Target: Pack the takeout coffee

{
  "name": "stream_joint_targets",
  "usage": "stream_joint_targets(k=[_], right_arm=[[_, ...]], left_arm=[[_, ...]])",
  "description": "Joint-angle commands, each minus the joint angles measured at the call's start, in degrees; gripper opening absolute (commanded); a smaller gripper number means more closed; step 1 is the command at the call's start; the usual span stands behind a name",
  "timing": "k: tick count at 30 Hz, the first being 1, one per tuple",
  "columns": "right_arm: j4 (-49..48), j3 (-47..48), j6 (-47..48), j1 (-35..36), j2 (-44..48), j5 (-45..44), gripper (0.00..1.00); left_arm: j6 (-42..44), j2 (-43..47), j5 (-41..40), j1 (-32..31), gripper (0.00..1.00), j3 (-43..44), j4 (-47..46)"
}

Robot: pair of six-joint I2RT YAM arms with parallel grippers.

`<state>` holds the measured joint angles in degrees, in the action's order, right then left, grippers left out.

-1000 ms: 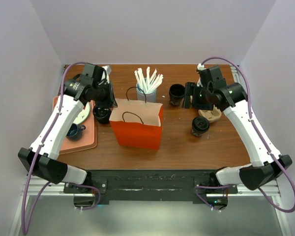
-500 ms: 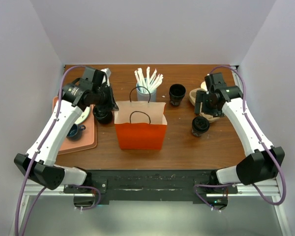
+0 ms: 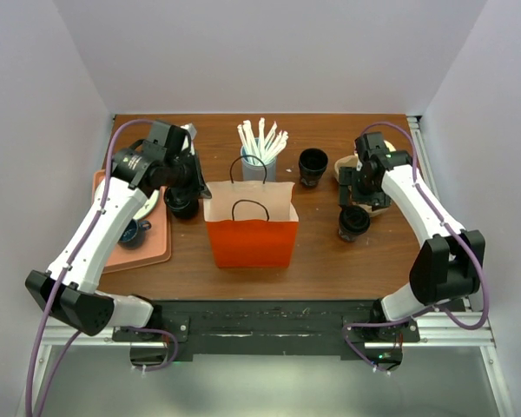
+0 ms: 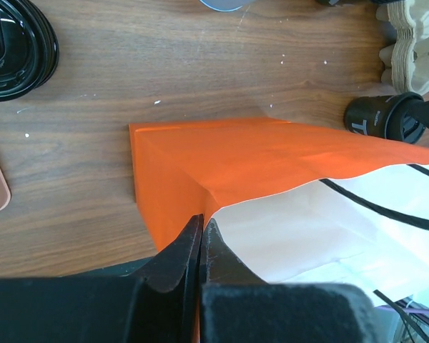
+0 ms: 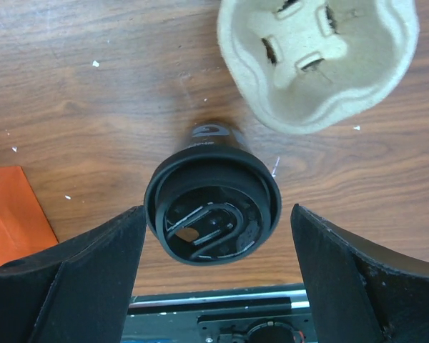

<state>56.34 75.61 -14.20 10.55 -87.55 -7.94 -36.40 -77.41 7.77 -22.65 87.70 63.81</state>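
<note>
The takeout coffee, a dark brown cup with a round black lid, stands right of the orange paper bag. In the right wrist view its lid lies between my fingers, apart from both. My right gripper is open, above and just behind the cup. My left gripper is shut on the bag's upper left edge. In the left wrist view the jaws pinch the orange rim, and the white inside shows. The cup stands right of the bag.
An all-black cup and a blue straw holder stand behind the bag. A cardboard cup carrier lies just behind the coffee. Black lids lie left of the bag. A pink tray at the left holds a blue mug.
My right arm has come down over the takeout coffee. The bag has shifted slightly right and stands squarer, still held by the left gripper.
</note>
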Motion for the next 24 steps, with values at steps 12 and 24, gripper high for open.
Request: stream_joint_targets(k=[12,24], right_arm=[[-2.1,-4.1,1.5,-0.1,0.8,1.5,0.83],[-3.2,-7.4,1.7,-0.1,2.6,0.6,0.75]], left_arm=[[-0.5,2.0,2.3,-0.3,0.00,-0.8,-1.5],[-0.5,1.3,2.3,-0.3,0.00,-0.6,-1.9]])
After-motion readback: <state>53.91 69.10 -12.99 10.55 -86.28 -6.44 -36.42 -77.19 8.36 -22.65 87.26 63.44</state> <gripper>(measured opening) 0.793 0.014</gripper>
